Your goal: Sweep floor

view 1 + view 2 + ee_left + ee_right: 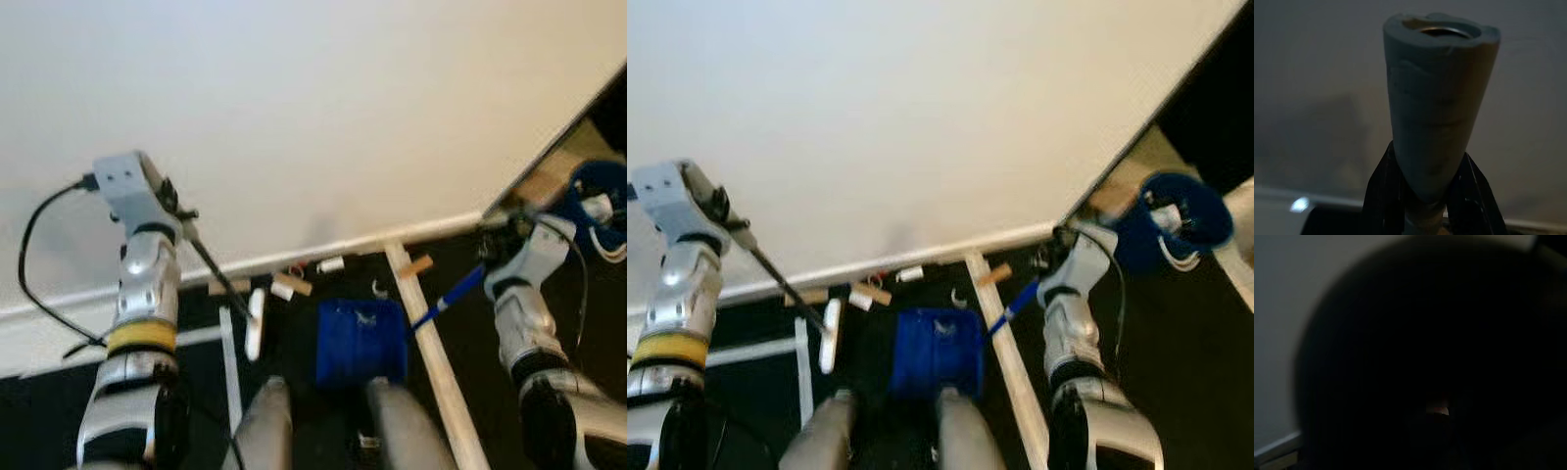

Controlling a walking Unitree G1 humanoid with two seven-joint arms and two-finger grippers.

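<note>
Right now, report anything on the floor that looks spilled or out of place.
Small debris lies scattered on the dark floor along the white baseboard, just beyond the blue dustpan: tan and white bits, not yet swept in. The left hand grips the broom handle.

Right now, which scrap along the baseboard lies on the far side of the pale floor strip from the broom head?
The tan wooden piece, lying beside the pale floor strip on the robot's right. The other scraps cluster left of the strip, near the white broom head.

We hold the broom (230, 289) at nine o'clock; blue dustpan (361, 343) at six; scattered debris (294, 283) along the baseboard (323, 250).
</note>
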